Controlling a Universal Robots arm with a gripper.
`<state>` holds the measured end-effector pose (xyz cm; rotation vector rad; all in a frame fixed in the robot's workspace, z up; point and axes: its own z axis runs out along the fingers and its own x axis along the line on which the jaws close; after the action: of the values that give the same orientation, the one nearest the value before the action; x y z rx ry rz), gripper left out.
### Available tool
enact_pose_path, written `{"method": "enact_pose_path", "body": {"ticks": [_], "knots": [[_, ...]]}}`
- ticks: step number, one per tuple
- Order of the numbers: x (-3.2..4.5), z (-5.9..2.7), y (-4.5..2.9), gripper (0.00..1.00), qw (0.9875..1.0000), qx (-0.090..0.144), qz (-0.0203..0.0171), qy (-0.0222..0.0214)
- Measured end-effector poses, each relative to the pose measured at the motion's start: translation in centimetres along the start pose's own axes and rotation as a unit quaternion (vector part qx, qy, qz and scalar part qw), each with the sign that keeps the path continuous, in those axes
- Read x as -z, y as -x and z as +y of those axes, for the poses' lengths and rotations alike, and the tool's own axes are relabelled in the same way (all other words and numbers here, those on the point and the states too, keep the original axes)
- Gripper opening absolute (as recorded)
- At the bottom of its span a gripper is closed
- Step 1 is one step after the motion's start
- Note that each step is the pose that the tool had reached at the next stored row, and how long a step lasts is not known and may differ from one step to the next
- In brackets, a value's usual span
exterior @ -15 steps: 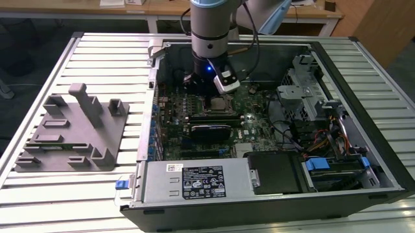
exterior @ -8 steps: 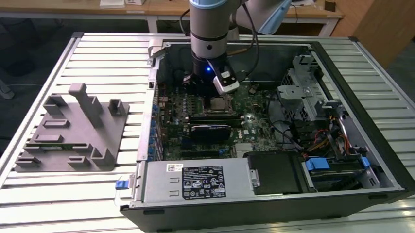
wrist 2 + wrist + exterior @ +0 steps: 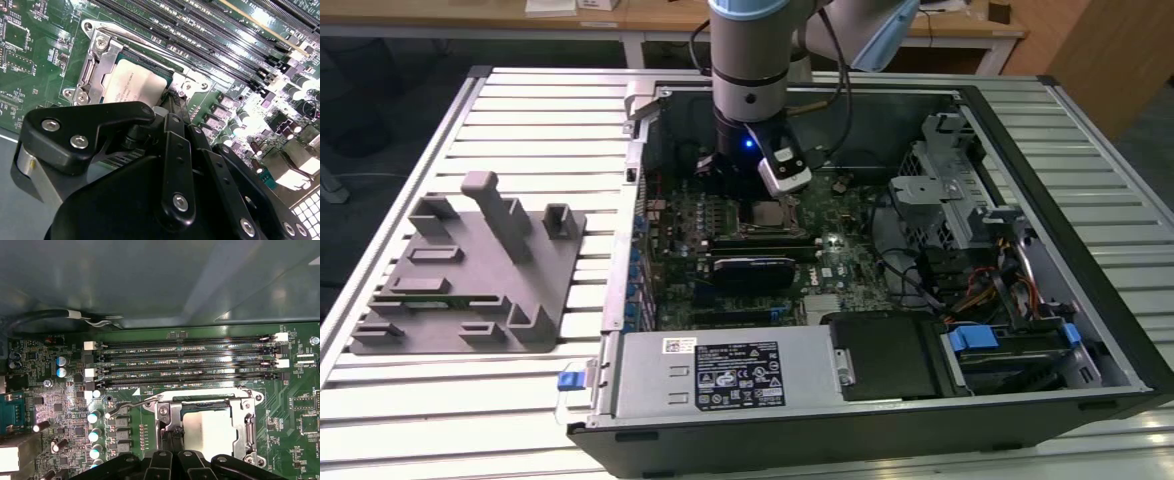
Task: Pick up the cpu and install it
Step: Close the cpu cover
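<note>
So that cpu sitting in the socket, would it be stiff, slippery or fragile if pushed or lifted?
The cpu looks like a thin flat plate with a metal top, so it is probably stiff and light. That smooth top could be slippery to grip. It lies within the metal socket frame, so a sideways push would likely be stopped by the frame. Being flat, it should not roll.

Bright, uneven light; white glare across the motherboard [image 3: 35,55] (perhaps overexposed).

Exterior view overlooks case [image 3: 854,440]; both wrist views (2, close) share socket [image 3: 248,425].
</note>
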<state>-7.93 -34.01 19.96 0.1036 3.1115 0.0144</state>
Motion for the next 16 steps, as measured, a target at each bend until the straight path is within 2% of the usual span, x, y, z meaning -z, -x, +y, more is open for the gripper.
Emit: {"method": "enact_pose_path", "body": {"ticks": [16], "knots": [[-0.04, -0.01, -0.17, 0.11, 1.0000, 0.000, 0.0000, 0.0000]]}}
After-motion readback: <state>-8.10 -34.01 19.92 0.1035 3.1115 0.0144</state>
